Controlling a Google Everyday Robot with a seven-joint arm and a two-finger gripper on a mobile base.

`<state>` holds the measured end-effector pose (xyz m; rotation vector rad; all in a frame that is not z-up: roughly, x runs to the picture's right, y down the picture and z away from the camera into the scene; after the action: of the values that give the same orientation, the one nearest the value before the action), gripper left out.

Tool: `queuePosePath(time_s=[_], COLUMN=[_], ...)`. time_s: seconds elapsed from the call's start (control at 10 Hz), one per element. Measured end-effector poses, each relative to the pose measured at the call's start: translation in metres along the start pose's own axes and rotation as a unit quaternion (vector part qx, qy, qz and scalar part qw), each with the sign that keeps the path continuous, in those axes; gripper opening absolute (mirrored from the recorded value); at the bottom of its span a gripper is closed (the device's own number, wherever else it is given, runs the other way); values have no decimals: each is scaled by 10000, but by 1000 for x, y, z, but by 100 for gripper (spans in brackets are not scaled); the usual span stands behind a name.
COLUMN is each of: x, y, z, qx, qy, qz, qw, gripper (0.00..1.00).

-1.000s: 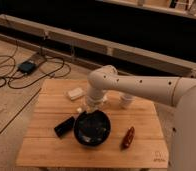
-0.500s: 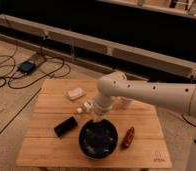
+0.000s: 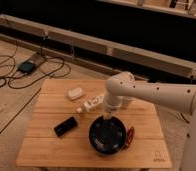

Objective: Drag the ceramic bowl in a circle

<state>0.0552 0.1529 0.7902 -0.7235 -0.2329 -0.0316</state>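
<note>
The gripper (image 3: 107,121) pointed straight down at the far rim of the ceramic bowl (image 3: 109,142), at its edge or just inside; I could not tell if it was open, closed or holding the rim. The white arm (image 3: 151,92) reached to it from the right of the bowl. The bowl stood on the wooden table (image 3: 46,145), near the front edge and a little right of the middle. Left of the bowl lay 1 flat black box (image 3: 65,126), apart from it. Behind the bowl to the left lay 2 small white objects (image 3: 75,93), (image 3: 92,103). A white cup (image 3: 127,102) stood behind the bowl, partly hidden by the arm. A reddish object (image 3: 130,137) lay against the right side of the bowl.
</note>
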Motion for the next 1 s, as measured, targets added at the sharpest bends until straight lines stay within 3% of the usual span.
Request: queuePosePath(time_s=[0.2,0.4,0.5,0.7,1.0], x=[3,-9,-25,-51,-95], y=[-25,-45,-53,-52,-24], z=[-1,-6,-10,-12,-15], qx=[170,328,411,444,345], qy=[94,81,10,-160,-510], qz=[69,23,-59,-170,-353], qw=[9998,9994,9991,9987,9975], gripper=[0,0,0,0,0])
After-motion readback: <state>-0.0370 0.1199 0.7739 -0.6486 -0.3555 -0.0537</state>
